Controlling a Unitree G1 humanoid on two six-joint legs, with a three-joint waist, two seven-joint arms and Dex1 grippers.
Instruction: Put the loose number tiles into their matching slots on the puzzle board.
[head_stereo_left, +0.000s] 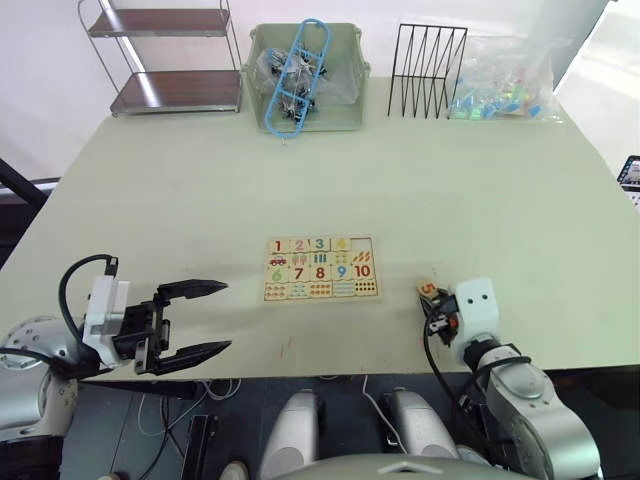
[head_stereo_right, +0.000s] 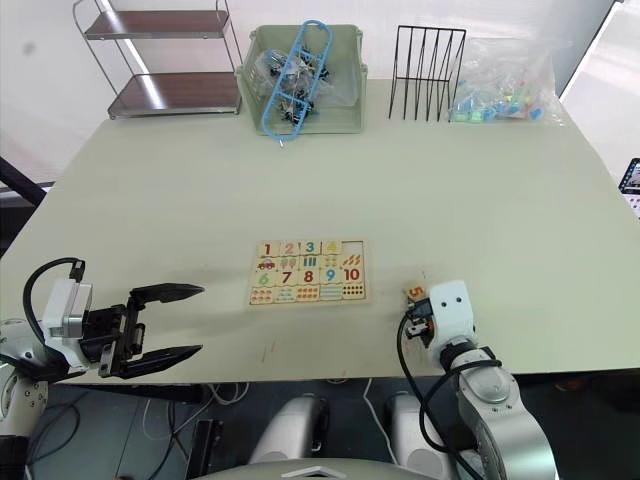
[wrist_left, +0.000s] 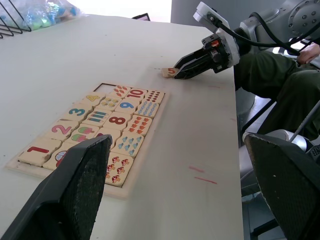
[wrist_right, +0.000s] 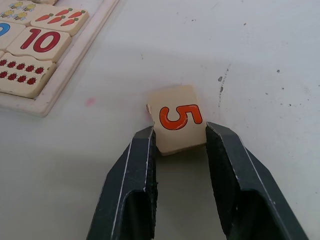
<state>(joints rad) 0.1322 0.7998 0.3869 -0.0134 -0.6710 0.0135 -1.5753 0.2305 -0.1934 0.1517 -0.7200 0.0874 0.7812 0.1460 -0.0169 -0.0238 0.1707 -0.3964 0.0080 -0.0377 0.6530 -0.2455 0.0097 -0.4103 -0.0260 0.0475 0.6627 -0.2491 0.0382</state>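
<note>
The puzzle board (head_stereo_left: 321, 268) lies flat at the table's middle front. Its top row holds tiles 1, 2, 3 and 4, and the matching slot at the row's right end (head_stereo_left: 362, 243) is bare. A single loose number tile, the orange 5 (wrist_right: 177, 122), lies on the table to the right of the board. My right gripper (wrist_right: 180, 131) is shut on it, one finger pressing each side of its near end. My left gripper (head_stereo_left: 200, 318) hovers open to the left of the board near the table's front edge, with nothing between its fingers (wrist_left: 75, 195).
Along the far edge stand a wire shelf rack (head_stereo_left: 165, 55), a green bin (head_stereo_left: 340, 105) with a blue plastic piece in it, a black wire rack (head_stereo_left: 428, 70) and a clear bag of coloured pieces (head_stereo_left: 505, 80). The front table edge runs just below both grippers.
</note>
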